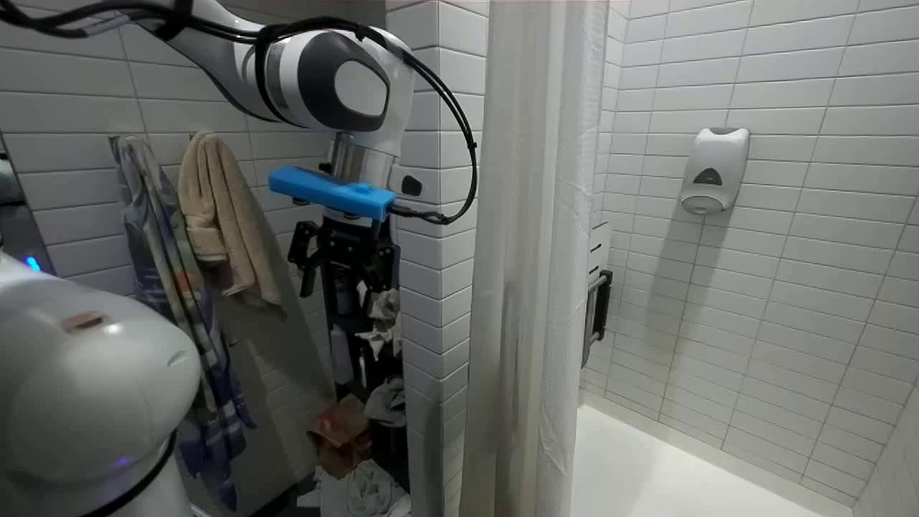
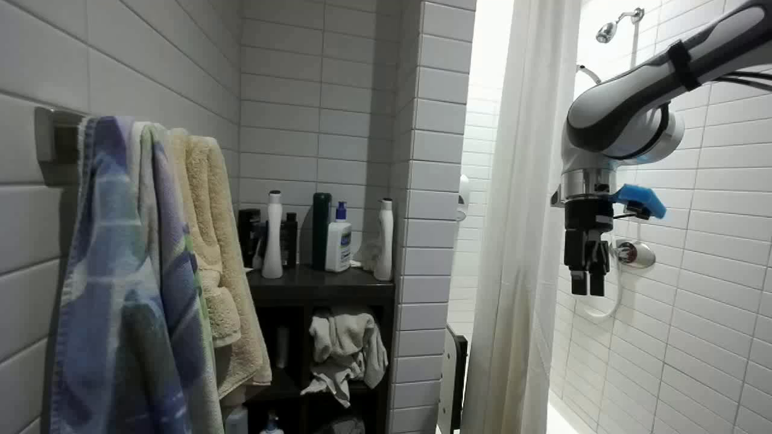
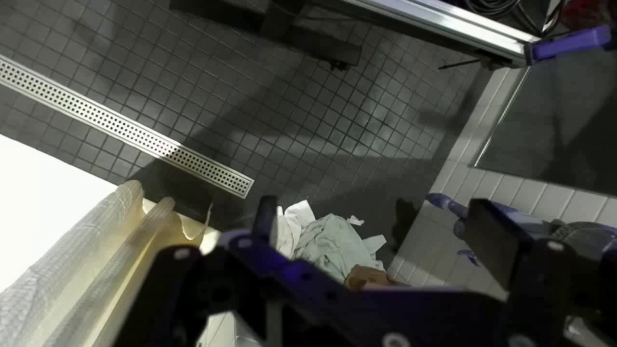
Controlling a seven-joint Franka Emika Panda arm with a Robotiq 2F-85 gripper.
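Note:
My gripper (image 1: pixel 346 281) is open and empty in mid-air, fingers pointing down, in both exterior views (image 2: pixel 588 284). In the wrist view its fingers (image 3: pixel 381 231) are wide apart. Below them lie crumpled pale cloths (image 3: pixel 332 246) and a brown item (image 3: pixel 367 275) on the floor. A beige towel (image 1: pixel 222 215) and a blue-purple patterned towel (image 1: pixel 169 266) hang on the wall beside the gripper. Both towels show in an exterior view, beige (image 2: pixel 211 259) and patterned (image 2: pixel 120 289). A dark shelf (image 2: pixel 319 293) bears several bottles, including a white pump bottle (image 2: pixel 339 244). A grey-white cloth (image 2: pixel 347 343) hangs from its cubby.
A tiled pillar (image 1: pixel 439 215) and a white shower curtain (image 1: pixel 524 251) stand beside the arm. A soap dispenser (image 1: pixel 716 171) and a folded bracket (image 1: pixel 597 316) are on the shower walls. A metal drain (image 3: pixel 125 126) and an aluminium beam (image 3: pixel 448 24) show in the wrist view.

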